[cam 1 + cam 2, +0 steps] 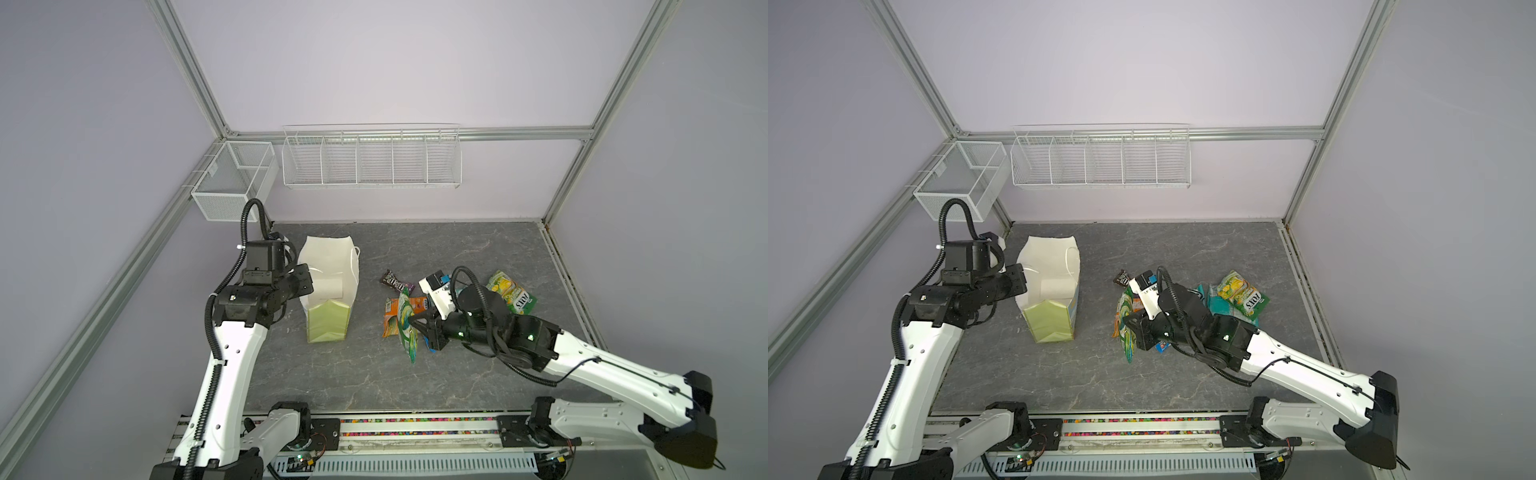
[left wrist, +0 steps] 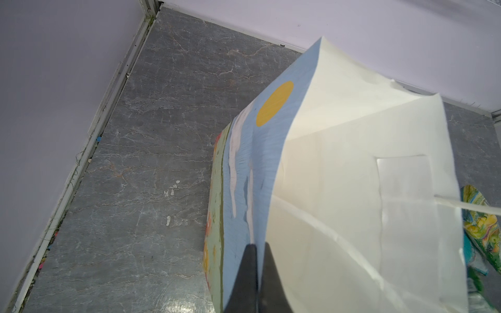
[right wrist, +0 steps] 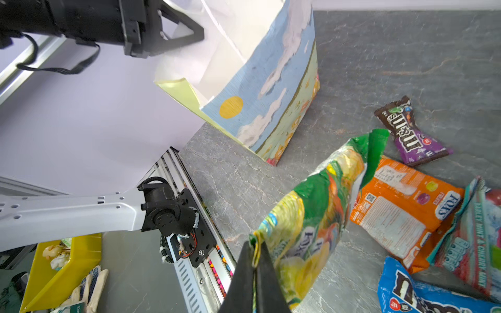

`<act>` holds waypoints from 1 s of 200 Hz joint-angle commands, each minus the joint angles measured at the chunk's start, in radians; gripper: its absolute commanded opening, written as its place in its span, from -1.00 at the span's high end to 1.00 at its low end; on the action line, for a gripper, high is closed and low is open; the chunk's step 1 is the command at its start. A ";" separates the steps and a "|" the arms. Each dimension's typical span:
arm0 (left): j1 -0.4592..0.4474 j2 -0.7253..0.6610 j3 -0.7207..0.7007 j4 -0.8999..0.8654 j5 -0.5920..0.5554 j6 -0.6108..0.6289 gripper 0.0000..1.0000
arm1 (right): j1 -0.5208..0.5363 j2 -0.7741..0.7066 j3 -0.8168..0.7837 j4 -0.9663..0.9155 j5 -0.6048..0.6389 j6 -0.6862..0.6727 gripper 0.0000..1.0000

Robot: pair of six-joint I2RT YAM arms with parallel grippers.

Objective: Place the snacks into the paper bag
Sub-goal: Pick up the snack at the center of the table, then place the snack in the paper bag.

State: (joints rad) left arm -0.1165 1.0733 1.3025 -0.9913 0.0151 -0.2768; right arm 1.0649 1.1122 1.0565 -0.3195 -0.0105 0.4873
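The paper bag [image 1: 328, 266] [image 1: 1050, 266] stands open at the table's left, white inside, sky and sun printed outside [image 2: 273, 104] [image 3: 271, 81]. My left gripper [image 1: 305, 280] [image 2: 257, 246] is shut on its left rim. My right gripper [image 1: 413, 321] [image 3: 254, 246] is shut on the edge of the green pouch [image 1: 405, 332] [image 1: 1126, 332] [image 3: 311, 216], lifted above the pile. On the table lie the brown-purple M&M's pack [image 1: 395, 282] [image 3: 409, 132], orange pouch [image 1: 390, 322] [image 3: 401, 211], blue M&M's pack [image 3: 420, 292], teal-red pouch [image 3: 477, 238] and teal-yellow pouch [image 1: 511, 291] [image 1: 1244, 295].
A long white wire basket [image 1: 370, 158] hangs on the back wall and a smaller mesh one [image 1: 232, 178] on the left wall above the table. The arms' rail [image 1: 415, 424] runs along the front edge. A yellow bin [image 3: 67, 260] sits off the table.
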 commanded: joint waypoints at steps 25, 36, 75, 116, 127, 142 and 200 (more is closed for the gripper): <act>-0.003 -0.021 -0.009 0.022 0.029 -0.033 1.00 | 0.003 -0.041 0.109 -0.028 0.040 -0.068 0.87; -0.003 -0.022 -0.011 0.022 0.032 -0.035 1.00 | 0.004 -0.044 0.131 -0.034 0.041 -0.077 0.87; -0.003 -0.027 -0.014 0.022 0.037 -0.045 1.00 | 0.004 -0.043 0.217 -0.052 0.022 -0.105 0.87; -0.005 -0.029 -0.017 0.021 0.042 -0.051 1.00 | 0.004 -0.019 0.317 -0.086 -0.002 -0.132 0.87; -0.005 -0.030 -0.016 0.020 0.043 -0.052 1.00 | 0.003 -0.017 0.335 -0.080 -0.014 -0.132 0.87; -0.006 -0.028 -0.014 0.019 0.045 -0.050 1.00 | 0.003 -0.013 0.355 -0.070 -0.030 -0.128 0.87; -0.021 -0.011 -0.011 0.013 0.052 -0.047 1.00 | 0.003 0.029 0.461 -0.046 -0.106 -0.128 0.87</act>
State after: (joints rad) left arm -0.1261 1.0584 1.2964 -0.9768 0.0540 -0.3077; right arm 1.0649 1.1301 1.4628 -0.4324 -0.0616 0.3805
